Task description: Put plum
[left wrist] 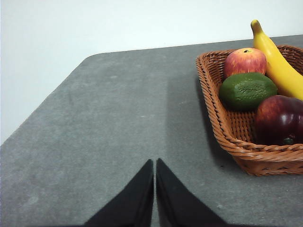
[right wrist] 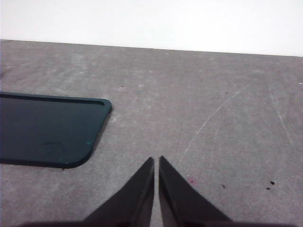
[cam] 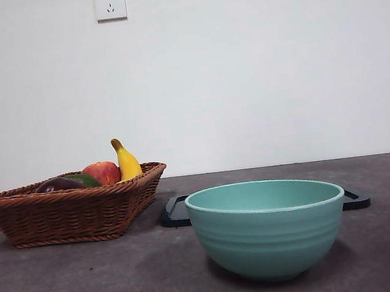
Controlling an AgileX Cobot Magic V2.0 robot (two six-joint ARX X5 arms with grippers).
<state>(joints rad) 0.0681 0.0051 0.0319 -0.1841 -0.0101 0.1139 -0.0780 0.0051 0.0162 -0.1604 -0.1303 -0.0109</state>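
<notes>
Two grippers are seen only in their own wrist views; neither appears in the front view.

From the front, a basket [cam: 69, 213] is seen at the left on the table [cam: 70, 287], with a teal bowl [cam: 268, 228] near the camera and a dark tray [cam: 176, 211] partly hidden behind it. Over the basket rim, only the top of the plum [cam: 58, 184] is visible, beside a green fruit [cam: 86, 179], an apple [cam: 103, 173] and a banana [cam: 126, 162].

By the left wrist view, the left gripper [left wrist: 155, 163] is shown held above bare table [left wrist: 109, 123], its jaws pressed almost together with nothing between them. The basket [left wrist: 222, 123] lies apart from it, and its contents are laid open: the plum [left wrist: 279, 118] sits at the near end, just beside the green fruit [left wrist: 247, 91], with the apple [left wrist: 245, 60] beyond and the banana [left wrist: 279, 66] along the side.

By the right wrist view, the right gripper [right wrist: 156, 161] is likewise shown nearly closed and empty over bare table [right wrist: 213, 104]. One corner of the tray [right wrist: 47, 130] is seen to one side, clear of the jaws; no fruit is caught in this view.
</notes>
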